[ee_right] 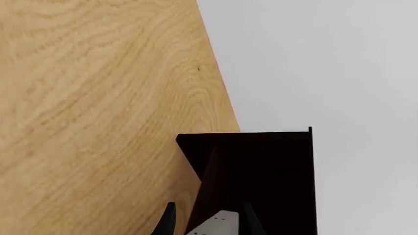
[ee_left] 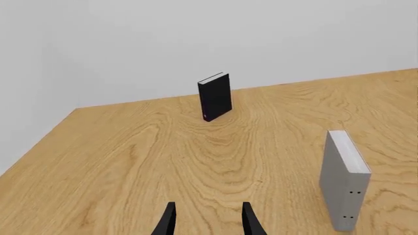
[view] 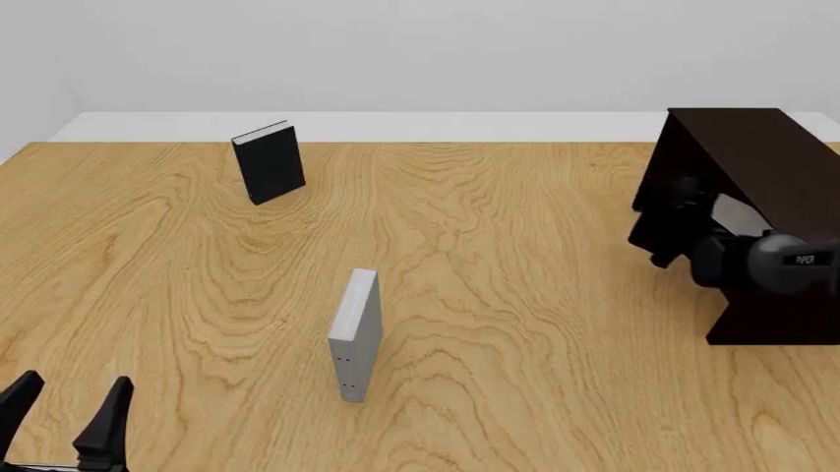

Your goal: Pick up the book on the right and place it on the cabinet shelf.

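The light grey book (view: pixel 733 213) is held at the open side of the dark cabinet (view: pixel 754 147), with my right gripper (view: pixel 683 221) shut on it. In the right wrist view a pale edge of the book (ee_right: pixel 222 221) shows between the fingers of the right gripper (ee_right: pixel 208 223), right in front of the cabinet (ee_right: pixel 261 171). The cabinet shelf is lost in the dark interior. My left gripper (view: pixel 66 408) stands open and empty near the table's front left corner; the left wrist view shows the left gripper (ee_left: pixel 207 220) over bare wood.
A grey book with small dark dots on its spine (view: pixel 356 334) stands upright mid-table and appears in the left wrist view as the dotted grey book (ee_left: pixel 345 178). A black book (view: pixel 270 161) stands at the far left. The wooden table (view: pixel 525 295) ends at a white wall.
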Available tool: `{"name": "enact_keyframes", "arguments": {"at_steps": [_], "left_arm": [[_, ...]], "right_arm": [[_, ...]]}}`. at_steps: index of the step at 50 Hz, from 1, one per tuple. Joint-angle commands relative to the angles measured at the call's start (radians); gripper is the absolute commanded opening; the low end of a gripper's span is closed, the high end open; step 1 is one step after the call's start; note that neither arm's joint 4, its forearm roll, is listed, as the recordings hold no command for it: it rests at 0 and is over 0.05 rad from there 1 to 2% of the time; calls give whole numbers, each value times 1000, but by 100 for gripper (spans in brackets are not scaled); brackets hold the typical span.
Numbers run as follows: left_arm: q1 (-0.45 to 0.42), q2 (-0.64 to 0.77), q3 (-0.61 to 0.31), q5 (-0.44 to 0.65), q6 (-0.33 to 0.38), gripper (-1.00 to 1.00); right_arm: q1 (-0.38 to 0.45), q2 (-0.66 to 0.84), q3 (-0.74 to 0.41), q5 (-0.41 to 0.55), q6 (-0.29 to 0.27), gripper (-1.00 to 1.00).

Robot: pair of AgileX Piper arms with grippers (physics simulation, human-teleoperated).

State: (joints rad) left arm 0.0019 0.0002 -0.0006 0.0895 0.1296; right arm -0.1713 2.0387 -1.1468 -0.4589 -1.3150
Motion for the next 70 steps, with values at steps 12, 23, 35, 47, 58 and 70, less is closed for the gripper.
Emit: {"name": "enact_keyframes", "arguments": {"at_steps": [12,23,35,47,58,70], "left_arm": [[-18,0,0,-1,2,100],[-22,0,0,-4,7,100],[-32,0,0,-5,5,100],[-43,0,-2,-9,10,100],[-50,0,-1,-9,10,100],[-50,0,-1,-8,12,100]], "right_arm": [[-49,-51,74,-39,-7,100],[-60,-68,100,-49,-3,100],[-71,-80,135,-65,-2,100],[-91,-90,167,-81,-2,100],[-116,-104,207,-99,6,100],[-132,-115,235,-109,12,100]]}}
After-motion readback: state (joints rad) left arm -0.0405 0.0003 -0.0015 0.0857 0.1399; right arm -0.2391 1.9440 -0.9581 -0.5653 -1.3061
